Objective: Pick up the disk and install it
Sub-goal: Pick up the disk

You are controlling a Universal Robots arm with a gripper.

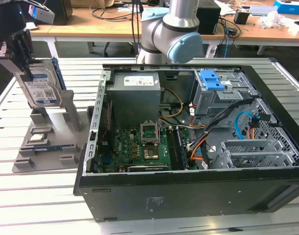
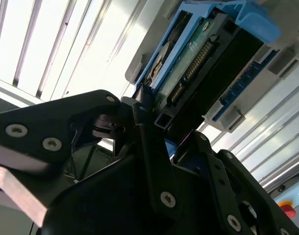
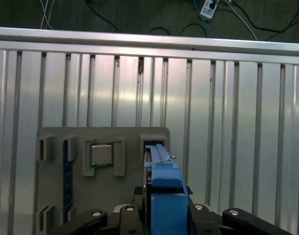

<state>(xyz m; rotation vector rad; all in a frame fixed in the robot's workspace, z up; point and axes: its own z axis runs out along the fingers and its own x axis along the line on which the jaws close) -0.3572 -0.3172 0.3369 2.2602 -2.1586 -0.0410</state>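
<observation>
The disk (image 1: 40, 87) is a silver hard drive with a blue-and-white label and a blue carrier frame. It stands on edge, slightly tilted, over the grey fixture plate (image 1: 46, 147) at the exterior view's left. My gripper (image 1: 23, 68) is shut on its upper edge from above. In the first wrist view the disk (image 3: 163, 186) shows edge-on, its blue frame between my black fingers (image 3: 214, 218) and over the slot of the fixture (image 3: 56, 134). The second wrist view shows the disk's connector end (image 2: 188, 66) held in the gripper (image 2: 154, 125).
The open black computer case (image 1: 188, 196) lies at centre and right, with a motherboard (image 1: 139, 147), a grey drive cage (image 1: 215, 100) topped by a blue latch (image 1: 213, 80), and loose cables. A small square chip (image 3: 101, 154) sits in the fixture. The arm's base (image 1: 171, 29) stands behind the case.
</observation>
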